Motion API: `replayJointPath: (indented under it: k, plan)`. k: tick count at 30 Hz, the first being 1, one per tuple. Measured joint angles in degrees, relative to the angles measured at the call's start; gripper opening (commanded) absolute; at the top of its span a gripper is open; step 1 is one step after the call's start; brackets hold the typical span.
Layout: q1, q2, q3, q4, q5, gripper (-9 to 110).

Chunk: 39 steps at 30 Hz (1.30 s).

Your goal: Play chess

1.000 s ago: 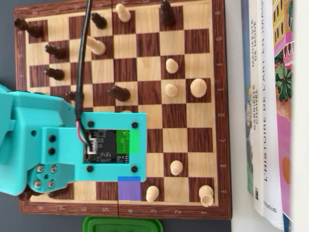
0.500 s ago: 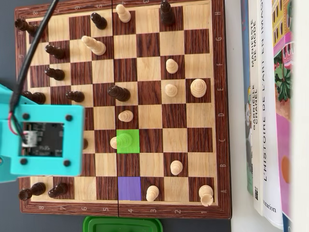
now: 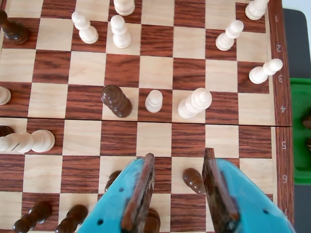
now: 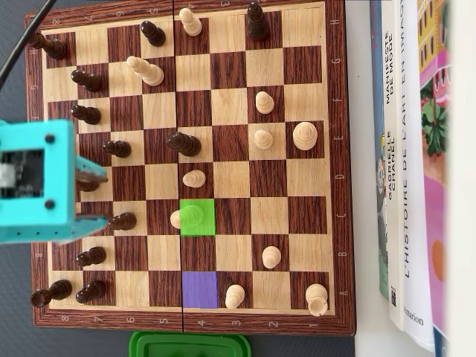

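Gripper [image 3: 177,162] open, empty, over board [image 4: 238,186] edge, away from pale piece [image 4: 193,216] on green square [image 4: 205,227].

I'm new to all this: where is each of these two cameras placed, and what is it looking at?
Wrist view: rides on the arm, looking down and forward over the wooden chessboard; the turquoise gripper, jaws apart, enters from the bottom edge.
Overhead view: fixed above, looking straight down on the whole board and the books on the right; the gripper shows at the left edge.
Shared: board, chess pieces, gripper and green container.
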Motion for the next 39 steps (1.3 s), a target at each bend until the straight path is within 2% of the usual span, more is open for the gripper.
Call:
replayJointPath:
  k: [7,26,39]
  plan:
    - [-1.23,9.58,10.63,-6.15,-0.18,15]
    - [-4.92,26.72,32.34,-34.37,-0.18,15]
    - [-4.92,33.31,38.06,-43.68,-0.18,15]
